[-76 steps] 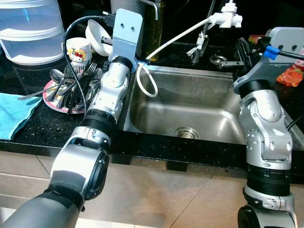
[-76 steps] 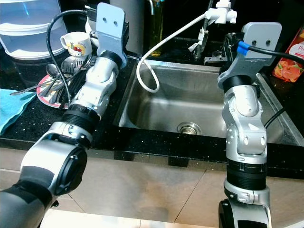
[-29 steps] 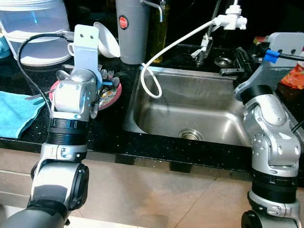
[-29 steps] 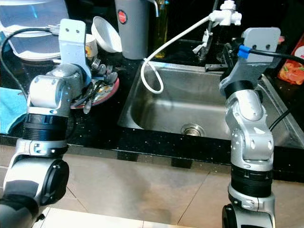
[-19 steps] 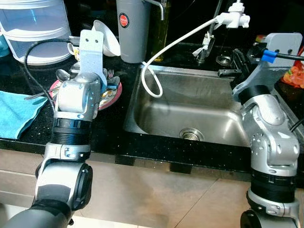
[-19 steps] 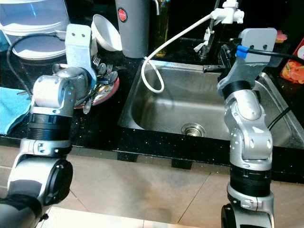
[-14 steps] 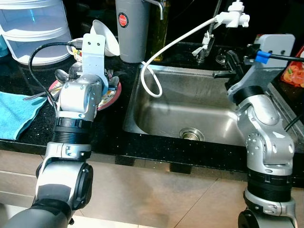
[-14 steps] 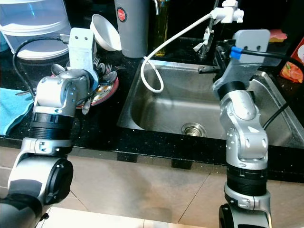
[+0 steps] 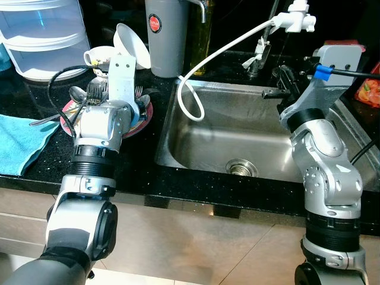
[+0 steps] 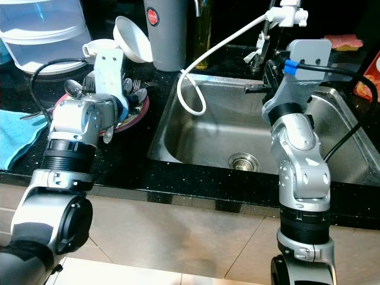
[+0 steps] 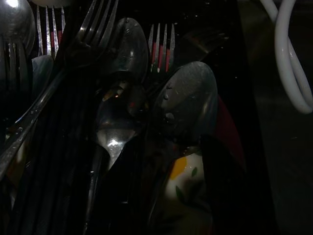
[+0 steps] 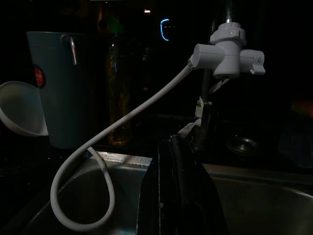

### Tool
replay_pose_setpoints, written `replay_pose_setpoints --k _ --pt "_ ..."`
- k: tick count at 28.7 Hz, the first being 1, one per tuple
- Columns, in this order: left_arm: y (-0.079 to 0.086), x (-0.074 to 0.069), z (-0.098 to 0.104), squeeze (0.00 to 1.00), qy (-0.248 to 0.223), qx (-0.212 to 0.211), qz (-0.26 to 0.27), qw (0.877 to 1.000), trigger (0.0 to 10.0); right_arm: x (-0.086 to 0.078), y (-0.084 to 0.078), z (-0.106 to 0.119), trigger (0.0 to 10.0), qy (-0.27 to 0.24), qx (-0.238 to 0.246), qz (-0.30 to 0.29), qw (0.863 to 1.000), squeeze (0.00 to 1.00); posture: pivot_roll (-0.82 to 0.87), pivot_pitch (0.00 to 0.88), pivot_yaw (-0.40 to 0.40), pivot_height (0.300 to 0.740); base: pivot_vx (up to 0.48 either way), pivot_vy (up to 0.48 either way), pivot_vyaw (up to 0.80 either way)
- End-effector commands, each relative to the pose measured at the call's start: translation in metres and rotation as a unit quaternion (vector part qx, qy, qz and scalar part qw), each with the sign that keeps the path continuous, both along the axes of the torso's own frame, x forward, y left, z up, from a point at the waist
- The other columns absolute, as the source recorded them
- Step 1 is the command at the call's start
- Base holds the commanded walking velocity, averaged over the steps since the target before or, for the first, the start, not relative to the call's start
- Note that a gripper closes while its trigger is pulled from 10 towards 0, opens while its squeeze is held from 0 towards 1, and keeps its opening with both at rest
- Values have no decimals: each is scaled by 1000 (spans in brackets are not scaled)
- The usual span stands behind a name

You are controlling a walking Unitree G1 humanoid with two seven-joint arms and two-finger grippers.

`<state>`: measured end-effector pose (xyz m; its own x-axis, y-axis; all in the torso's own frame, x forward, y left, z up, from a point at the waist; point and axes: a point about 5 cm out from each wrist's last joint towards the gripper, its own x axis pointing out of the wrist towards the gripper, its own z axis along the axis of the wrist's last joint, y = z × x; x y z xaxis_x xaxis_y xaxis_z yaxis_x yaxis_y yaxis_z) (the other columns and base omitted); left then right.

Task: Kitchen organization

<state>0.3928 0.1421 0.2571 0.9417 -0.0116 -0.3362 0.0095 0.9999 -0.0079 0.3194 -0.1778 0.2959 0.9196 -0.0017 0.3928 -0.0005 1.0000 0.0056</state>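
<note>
At nine o'clock of the sink (image 9: 249, 139), the left hand (image 11: 161, 196) hangs low over the cutlery (image 11: 122, 98) heaped on a red plate (image 9: 139, 116) on the dark surface (image 9: 35, 160); its fingers' spread cannot be told. Right hand (image 12: 176, 196), pressed together, hovers above the sink's far rim at two o'clock.

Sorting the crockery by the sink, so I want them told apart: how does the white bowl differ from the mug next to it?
The white bowl is plain, while the mug shows a small coloured print. The bowl is tipped on its side with its opening facing the sink; the mug looks to lie on its side with its handle toward the plastic drawers. The bowl is wide and flaring, the mug narrower. Both are white and sit behind the plate of cutlery.
</note>
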Motion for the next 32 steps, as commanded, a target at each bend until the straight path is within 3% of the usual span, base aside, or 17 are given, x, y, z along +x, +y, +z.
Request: replay_pose_setpoints --k 1,5,6,7,8,11,14,15,24,28,29,32 --pt "-5 1 0 0 9 -14 -9 1000 10000 0 -1 -1 10000 -1 3 -4 1000 0 69 53 18 740 0 0 0" --pt "-3 1 0 0 10 -14 -4 1000 10000 -1 -1 -1 10000 -2 5 -5 1000 0 71 52 19 740 0 0 0" --pt "-3 1 -1 0 12 -15 -4 1000 7529 -1 -2 -1 10000 -2 5 -5 1000 0 71 52 19 740 0 0 0" --pt "-2 1 -2 0 14 -18 -3 1000 7529 -1 -2 -1 10000 -3 5 -6 1000 0 71 52 19 740 0 0 0" --pt "-2 1 -3 0 19 -24 -3 1000 4941 -1 -2 -1 10000 -3 5 -6 1000 0 71 52 19 740 0 0 0" --pt "-4 1 -6 0 25 -32 -7 999 3451 -1 -1 -1 10000 -5 5 -5 1000 0 70 52 18 740 0 0 0" --pt "-4 1 -7 0 27 -33 -9 999 3098 -1 -1 0 10000 -5 6 -6 1000 0 69 52 18 740 0 0 0" --pt "-4 1 -7 0 28 -34 -7 999 0 -1 -1 0 10000 -6 6 -6 1000 0 69 52 18 740 0 0 0" --pt "-1 2 -7 0 20 -22 6 1000 0 -2 0 -1 10000 -4 6 -4 1000 0 70 46 16 740 0 0 0" --pt "3 3 -1 0 -13 0 16 1000 0 -1 2 -2 10000 -4 6 -1 1000 0 70 41 17 740 0 0 0" --pt "4 3 13 0 -63 7 22 998 10000 -1 3 -2 10000 -5 7 3 1000 0 69 37 18 740 0 0 0" --pt "3 2 21 0 -85 -11 17 996 10000 -2 4 -2 10000 -4 7 5 1000 0 70 32 18 740 0 0 0"
